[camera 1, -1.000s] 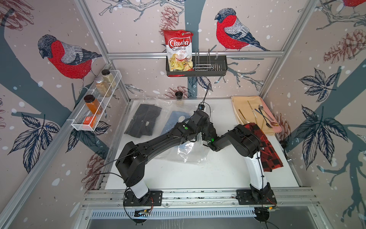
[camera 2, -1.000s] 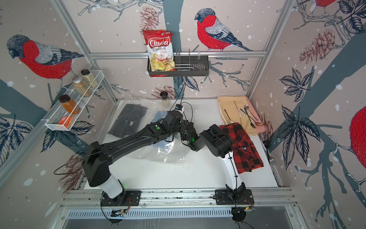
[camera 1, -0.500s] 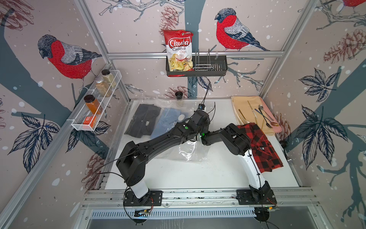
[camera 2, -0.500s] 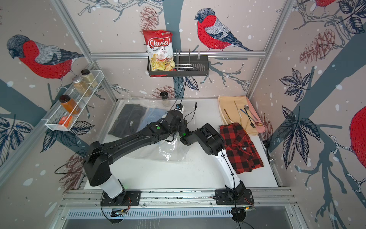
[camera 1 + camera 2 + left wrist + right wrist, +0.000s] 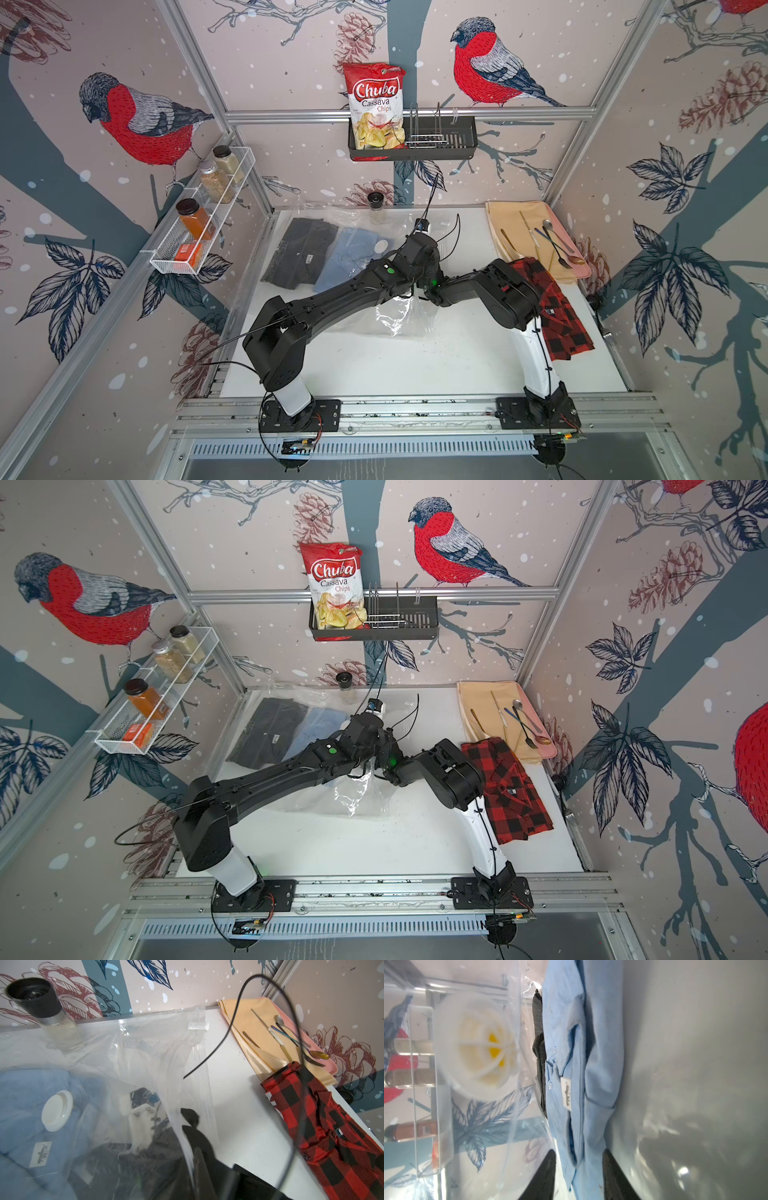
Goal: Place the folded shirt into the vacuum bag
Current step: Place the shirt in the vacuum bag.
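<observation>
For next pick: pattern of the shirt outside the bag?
Shirt: red and black check, best in left wrist view.

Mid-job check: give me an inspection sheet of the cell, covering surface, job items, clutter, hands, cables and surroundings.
Surface: white table, no spills seen.
Job's things: vacuum bag lies on the left half, holding a dark shirt and a light blue shirt; red plaid shirt lies outside it, at the right.
Clutter: cutlery on a beige mat; grinder by the back wall.
Hands: left hand shut on the bag's film; right hand open inside the bag, fingers either side of the blue shirt's edge.
Cables: left wrist cable loops free; no snag seen.
Surroundings: chips bag in a wall basket; spice jars in a wire rack.
</observation>
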Controlling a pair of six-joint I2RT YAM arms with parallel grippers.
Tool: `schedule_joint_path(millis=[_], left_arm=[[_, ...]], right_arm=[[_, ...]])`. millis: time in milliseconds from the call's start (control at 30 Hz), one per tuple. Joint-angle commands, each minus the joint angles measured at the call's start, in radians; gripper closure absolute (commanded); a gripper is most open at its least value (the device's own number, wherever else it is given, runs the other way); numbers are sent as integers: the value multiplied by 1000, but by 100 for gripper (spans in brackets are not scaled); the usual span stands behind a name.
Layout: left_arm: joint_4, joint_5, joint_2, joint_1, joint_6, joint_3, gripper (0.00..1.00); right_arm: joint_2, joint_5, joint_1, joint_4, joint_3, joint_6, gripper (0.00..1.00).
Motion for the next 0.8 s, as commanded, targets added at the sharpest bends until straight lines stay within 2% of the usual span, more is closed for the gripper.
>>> schedule_joint_path(millis=[0, 300, 533, 767], left_arm=[[-10, -20, 5, 13, -3, -20, 100], [-6, 33, 15, 70, -18, -48, 100], [18, 56, 15, 94, -27, -98, 100], [55, 88, 55, 99, -31, -129, 100]], right_arm=[[-85, -16, -11, 2, -71, -106, 56], [-320, -1, -45, -54, -364, -226, 48], [-510, 36, -85, -187, -482, -326, 41], [-679, 24, -212, -266, -595, -373, 40]])
